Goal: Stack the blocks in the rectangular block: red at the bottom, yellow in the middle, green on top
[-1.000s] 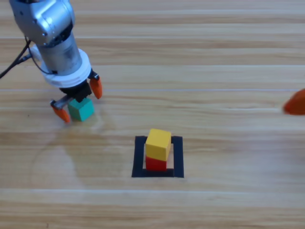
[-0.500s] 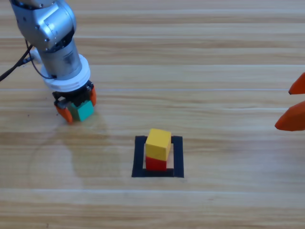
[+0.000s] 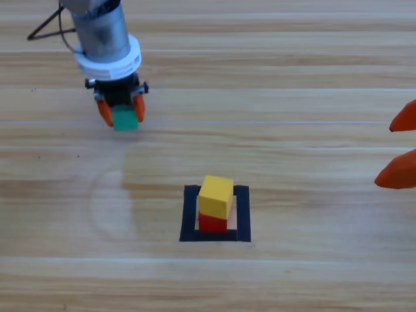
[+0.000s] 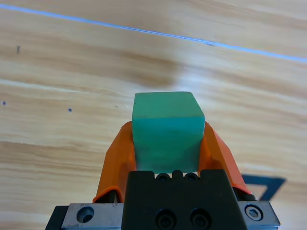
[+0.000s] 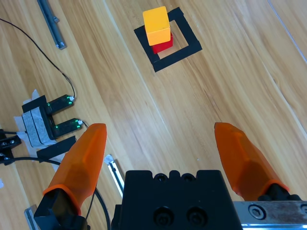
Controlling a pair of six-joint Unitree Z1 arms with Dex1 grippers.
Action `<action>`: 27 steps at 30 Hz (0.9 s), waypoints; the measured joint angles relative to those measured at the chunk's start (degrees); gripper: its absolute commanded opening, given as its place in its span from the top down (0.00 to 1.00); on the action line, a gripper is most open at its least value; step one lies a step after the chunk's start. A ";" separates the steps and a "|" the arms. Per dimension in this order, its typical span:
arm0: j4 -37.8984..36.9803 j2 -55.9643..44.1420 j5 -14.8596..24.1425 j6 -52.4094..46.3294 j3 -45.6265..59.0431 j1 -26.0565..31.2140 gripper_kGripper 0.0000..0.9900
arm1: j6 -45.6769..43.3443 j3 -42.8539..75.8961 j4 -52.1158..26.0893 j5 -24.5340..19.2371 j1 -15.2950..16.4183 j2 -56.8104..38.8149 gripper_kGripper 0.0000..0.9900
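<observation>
The yellow cube (image 3: 216, 195) sits on the red cube (image 3: 212, 222) inside the black tape rectangle (image 3: 188, 214) at the table's middle; the right wrist view shows the same stack, yellow (image 5: 157, 25) over red (image 5: 163, 45). My left gripper (image 3: 121, 110) is up at the far left, shut on the teal-green cube (image 3: 125, 118), which is lifted off the wood. In the left wrist view the green cube (image 4: 167, 130) fills the space between the orange jaws. My right gripper (image 3: 398, 149) waits open at the right edge.
In the right wrist view a small black device with green lights (image 5: 50, 115), a cable (image 5: 43, 55) and metal strips (image 5: 50, 24) lie off to the side of the tape rectangle (image 5: 189, 50). Bare wood lies between the left gripper and the stack.
The left gripper closed on the green cube, lifted it and carried it up and slightly right, away from its former spot. The right gripper came further into view, then held still.
</observation>
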 measured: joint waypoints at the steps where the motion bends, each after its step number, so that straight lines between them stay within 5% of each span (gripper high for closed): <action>1: 1.69 0.31 -0.61 2.30 -2.30 -0.25 1.00 | 0.00 0.00 -0.05 0.00 0.04 0.00 0.00; 12: 9.57 0.34 -4.18 18.84 -12.35 -5.91 1.00 | 0.01 0.57 -0.08 0.00 0.20 -0.01 0.01; 27: 10.83 -8.83 -4.08 17.95 -2.88 -13.78 1.00 | -1.24 2.51 -0.08 0.06 0.31 -0.47 0.01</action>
